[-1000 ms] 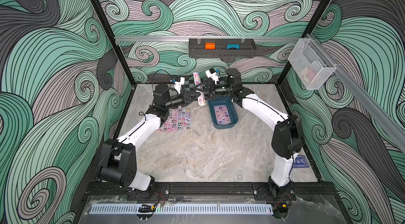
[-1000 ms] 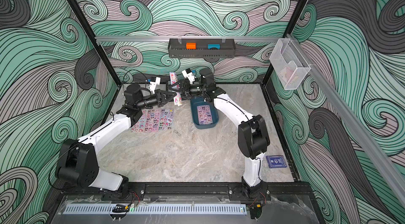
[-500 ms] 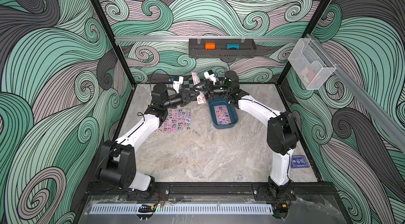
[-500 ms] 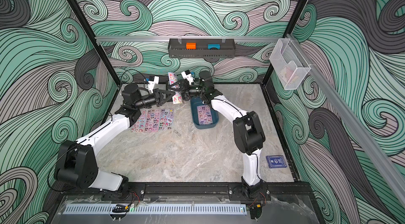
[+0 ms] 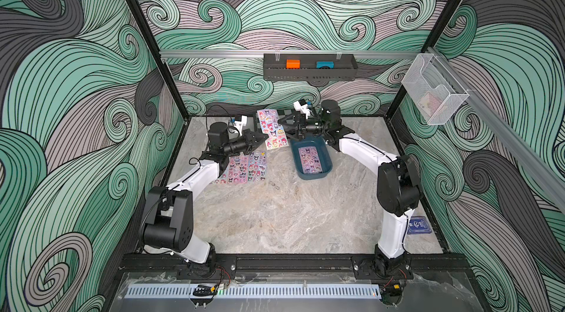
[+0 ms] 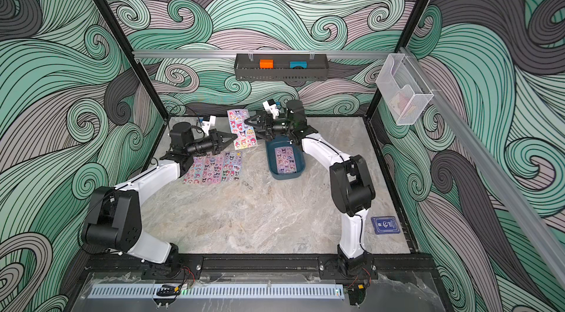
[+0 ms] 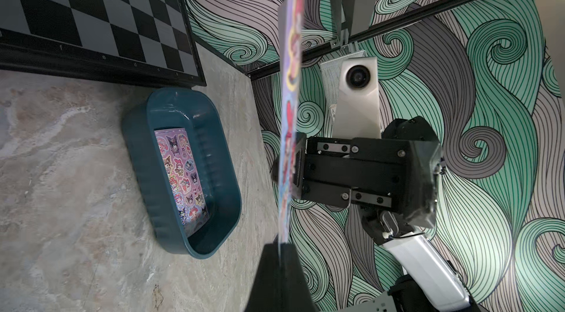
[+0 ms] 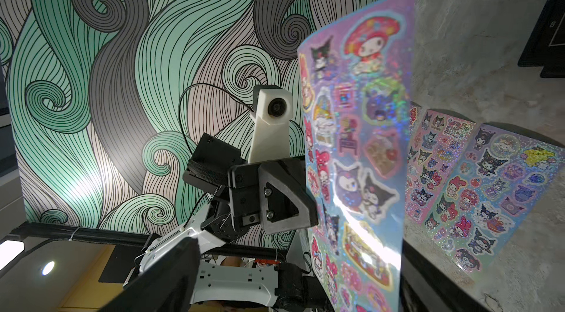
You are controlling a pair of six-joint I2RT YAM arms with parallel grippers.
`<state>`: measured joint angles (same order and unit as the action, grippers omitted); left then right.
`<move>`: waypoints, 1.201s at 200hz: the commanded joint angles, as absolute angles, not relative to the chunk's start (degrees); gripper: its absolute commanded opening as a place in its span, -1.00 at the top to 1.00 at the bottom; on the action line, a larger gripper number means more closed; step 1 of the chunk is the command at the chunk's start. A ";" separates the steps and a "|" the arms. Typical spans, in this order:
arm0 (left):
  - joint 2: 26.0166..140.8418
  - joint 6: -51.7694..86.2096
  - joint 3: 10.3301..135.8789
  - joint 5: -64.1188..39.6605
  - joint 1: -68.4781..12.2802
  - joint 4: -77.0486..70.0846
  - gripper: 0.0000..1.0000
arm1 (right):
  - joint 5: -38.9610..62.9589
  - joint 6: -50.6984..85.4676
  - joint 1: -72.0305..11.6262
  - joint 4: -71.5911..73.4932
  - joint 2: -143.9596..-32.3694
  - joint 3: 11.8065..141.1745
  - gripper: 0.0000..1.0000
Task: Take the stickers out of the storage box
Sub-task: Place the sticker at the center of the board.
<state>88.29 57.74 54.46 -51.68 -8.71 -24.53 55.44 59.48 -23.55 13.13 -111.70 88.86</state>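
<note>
Stickers are sitting in three places at this moment. One sheet (image 5: pixel 272 128) is hanging in the air, nearly upright above the table (image 5: pixel 275 218). It is hanging between the two arms and near the far end of the storage box (image 5: pixel 312 176).

The left gripper (image 5: pixel 264 138) is clenching this sheet at one long edge. The left wrist view is showing the sheet edge-on, running straight into the closed fingers (image 7: pixel 269 280).

The right gripper (image 5: pixel 286 128) is standing released, with its jaws spread wide, facing the opposite side of the same sheet. One of its fingers (image 7: pixel 299 167) is sitting right at the sheet. Whether it is touching the sheet cannot be told.

A second sheet (image 7: pixel 182 173) is lying flat on the floor of the storage box, printed side up. The box is resting on the table with one short end just beside the chessboard (image 7: pixel 91 5), touching it or nearly so.

Further sheets (image 5: pixel 244 168) are lying flat on the table side by side. They are lying just beside the left arm, partly hidden under it, and apart from the box. In the right wrist view they are showing behind the raised sheet, glitter side up.

A dark blue card box (image 5: pixel 419 225) is lying on the table near the right arm's base, well apart from the sheets and the storage box.
</note>
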 commanded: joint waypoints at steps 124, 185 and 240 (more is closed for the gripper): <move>90.92 55.62 54.58 -53.92 -8.70 -22.16 1.00 | 45.05 38.23 -25.75 -19.41 -112.93 101.44 0.49; 91.82 53.23 54.95 -53.96 -8.52 -17.77 1.00 | 44.35 35.84 -25.75 -25.04 -115.69 103.68 1.00; 91.91 50.21 54.67 -53.94 -7.62 -13.84 0.47 | 43.45 34.86 -25.96 -26.37 -116.89 104.60 1.00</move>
<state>91.39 53.54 54.28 -53.17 -8.58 -16.47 44.12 36.51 -25.45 -24.58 -116.55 102.59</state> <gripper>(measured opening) 0.140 0.044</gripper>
